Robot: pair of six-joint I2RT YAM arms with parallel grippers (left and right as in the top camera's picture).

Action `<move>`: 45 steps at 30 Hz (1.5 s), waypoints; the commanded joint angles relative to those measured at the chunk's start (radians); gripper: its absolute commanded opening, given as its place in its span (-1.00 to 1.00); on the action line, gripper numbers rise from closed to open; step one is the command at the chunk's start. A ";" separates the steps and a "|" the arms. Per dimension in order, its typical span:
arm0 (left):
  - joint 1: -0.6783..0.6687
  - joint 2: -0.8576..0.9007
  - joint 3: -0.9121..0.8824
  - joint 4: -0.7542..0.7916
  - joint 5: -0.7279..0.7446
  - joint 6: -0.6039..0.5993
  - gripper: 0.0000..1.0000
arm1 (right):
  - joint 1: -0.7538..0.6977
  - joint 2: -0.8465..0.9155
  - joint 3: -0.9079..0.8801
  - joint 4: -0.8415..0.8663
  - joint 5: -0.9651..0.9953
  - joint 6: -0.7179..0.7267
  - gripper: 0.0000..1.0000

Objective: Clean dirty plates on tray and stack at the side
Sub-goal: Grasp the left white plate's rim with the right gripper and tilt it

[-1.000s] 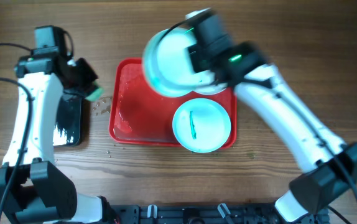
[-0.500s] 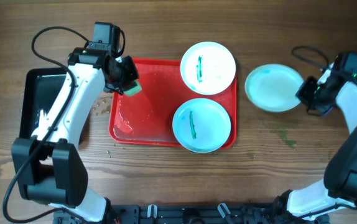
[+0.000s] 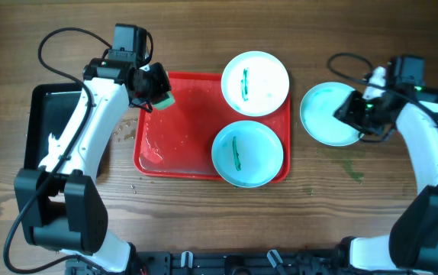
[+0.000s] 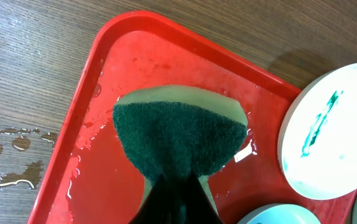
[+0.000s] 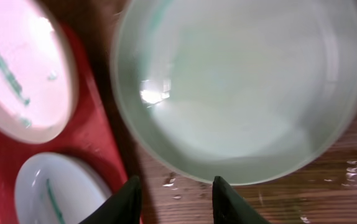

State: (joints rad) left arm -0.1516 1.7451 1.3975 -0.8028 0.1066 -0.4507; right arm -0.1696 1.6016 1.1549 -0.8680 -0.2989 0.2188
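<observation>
Right claw point(image 5: 173, 186): fingers spread, holding nothing, low over the table.
Clean plate point(image 5: 241, 87): just ahead of the right claw's tips, flat on the wood beside the tray, no streak; probably the base of the stack.
Left claw point(image 4: 175, 193): clamped on the sponge point(image 4: 178, 134), scrub face up.
Tray point(image 4: 73, 149): its wet corner is under the left claw.
Streaked plates: far plate point(image 3: 255, 82) and near plate point(image 3: 247, 153) lie on the tray between the claws, unwiped.

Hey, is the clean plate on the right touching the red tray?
Apart. The overhead view shows a strip of bare wooden table between the clean plate and the right rim of the red tray.
</observation>
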 commanded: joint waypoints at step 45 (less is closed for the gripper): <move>-0.003 0.010 -0.060 -0.054 0.002 0.096 -0.92 | 0.836 0.344 0.122 0.437 0.159 0.407 -0.91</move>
State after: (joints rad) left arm -0.1516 1.7451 1.3506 -0.8600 0.1066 -0.4374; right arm 0.6785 1.8862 1.2274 -0.4297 -0.0647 0.6846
